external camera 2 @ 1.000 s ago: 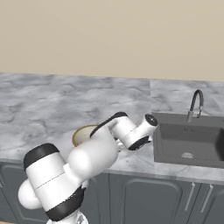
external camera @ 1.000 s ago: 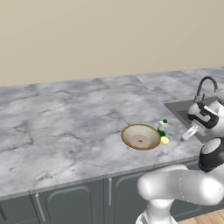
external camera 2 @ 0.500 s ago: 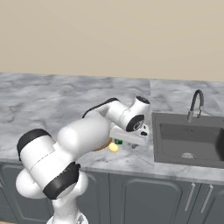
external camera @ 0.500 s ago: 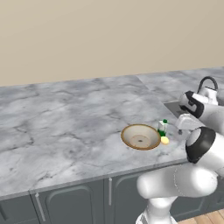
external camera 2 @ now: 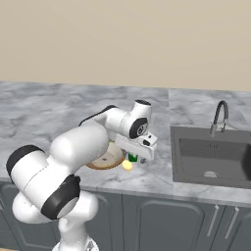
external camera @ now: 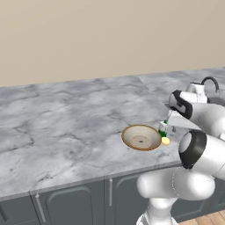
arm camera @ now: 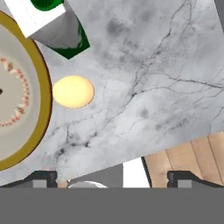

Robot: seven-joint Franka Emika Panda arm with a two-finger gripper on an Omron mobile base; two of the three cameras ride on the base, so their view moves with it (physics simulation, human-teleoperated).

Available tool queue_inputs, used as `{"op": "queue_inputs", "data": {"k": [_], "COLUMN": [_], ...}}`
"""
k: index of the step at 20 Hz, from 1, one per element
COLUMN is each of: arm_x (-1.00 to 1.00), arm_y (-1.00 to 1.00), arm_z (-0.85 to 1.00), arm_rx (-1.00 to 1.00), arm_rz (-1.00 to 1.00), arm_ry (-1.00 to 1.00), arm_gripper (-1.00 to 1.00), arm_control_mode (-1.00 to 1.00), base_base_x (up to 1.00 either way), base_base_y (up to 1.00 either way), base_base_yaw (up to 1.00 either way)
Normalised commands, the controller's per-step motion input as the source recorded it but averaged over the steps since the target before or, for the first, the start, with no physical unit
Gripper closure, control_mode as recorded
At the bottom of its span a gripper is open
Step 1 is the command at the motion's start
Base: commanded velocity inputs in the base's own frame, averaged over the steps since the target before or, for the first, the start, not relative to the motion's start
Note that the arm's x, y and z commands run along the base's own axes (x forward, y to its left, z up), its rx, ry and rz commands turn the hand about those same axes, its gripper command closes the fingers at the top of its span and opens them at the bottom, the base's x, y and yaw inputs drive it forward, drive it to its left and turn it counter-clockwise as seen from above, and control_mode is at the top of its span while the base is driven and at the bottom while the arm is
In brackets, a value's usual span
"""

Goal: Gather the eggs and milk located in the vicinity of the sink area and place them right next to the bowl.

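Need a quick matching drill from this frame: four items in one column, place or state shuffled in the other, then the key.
Items:
1. egg
2. milk
3. sink
4. pincer

Descriptions:
A. recessed basin with a curved faucet
B. open, empty, above the counter
C. on the counter just outside the bowl rim
D. upright, green cap, beside the bowl

Pairs: 1-C, 2-D, 3-A, 4-B

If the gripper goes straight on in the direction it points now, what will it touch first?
Most likely bare counter. The open gripper points down at the marble, to the side of the egg and milk beside the bowl; depth is uncertain.
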Motion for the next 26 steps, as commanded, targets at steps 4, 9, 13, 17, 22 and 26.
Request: {"op": "queue_inputs", "data": {"k": [4, 9, 13, 17, 22, 26], "arm_x": [0.0, 0.1, 0.0, 0.0, 0.0, 0.0], "arm_y": [0.03, 0.0, 0.0, 0.0, 0.0, 0.0], "arm_z": [0.0, 0.0, 0.0, 0.0, 0.0, 0.0], "arm_rx": [-0.01, 0.0, 0.0, 0.0, 0.0, 0.0], "arm_rz": [0.0, 0.0, 0.0, 0.0, 0.0, 0.0], "arm_ry": [-0.05, 0.0, 0.0, 0.0, 0.0, 0.0], "arm_gripper": [-1.0, -1.0, -1.0, -1.0, -1.0, -1.0], "arm_control_mode": [-1.0, -1.0, 1.0, 1.0, 1.0, 1.0], "base_base_x": [0.0, 0.0, 0.13, 0.12, 0.01, 0.02], "base_base_y": [0.0, 0.0, -0.43, -0.87, -1.0, -1.0], "base_base_yaw": [0.0, 0.0, 0.0, 0.04, 0.03, 0.02]}}
